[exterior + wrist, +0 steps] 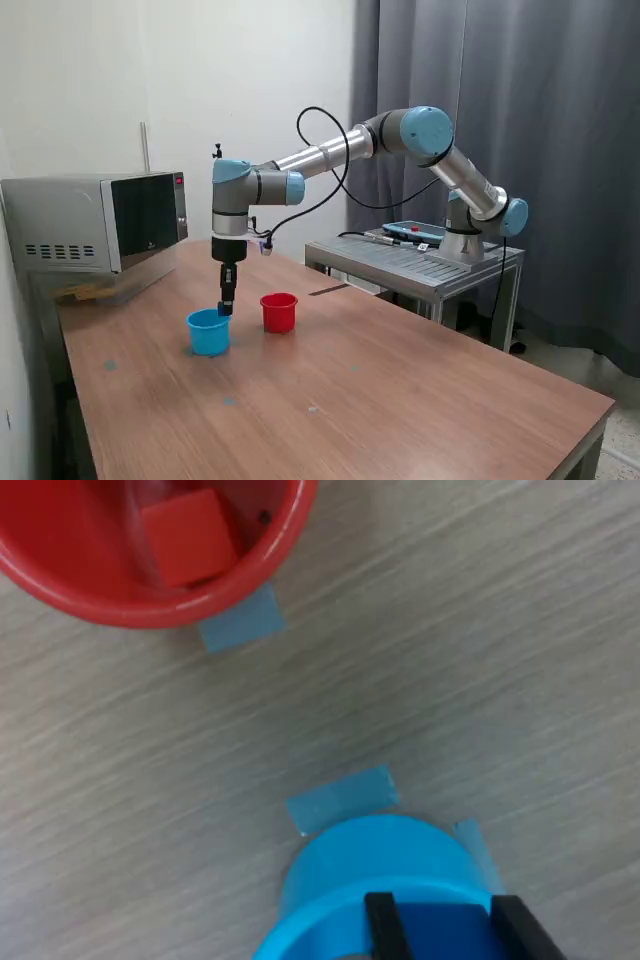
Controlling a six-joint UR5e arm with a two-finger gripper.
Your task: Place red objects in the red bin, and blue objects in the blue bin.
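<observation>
Red cube [187, 537] inside red cup [60, 575], blue cup [375, 865]

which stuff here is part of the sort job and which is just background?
Job:
- red cup
- red cube inside it
- light-blue cup
- dark blue cube between the fingers
- gripper over the light-blue cup

Background:
- microwave
- metal stand under the arm base
- blue tape pieces on the table

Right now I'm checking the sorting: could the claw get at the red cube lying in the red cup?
Probably yes. The red cup stands open-topped with nothing over the red cube, but the claw sits over the light-blue cup, seemingly gripping something dark blue.
</observation>
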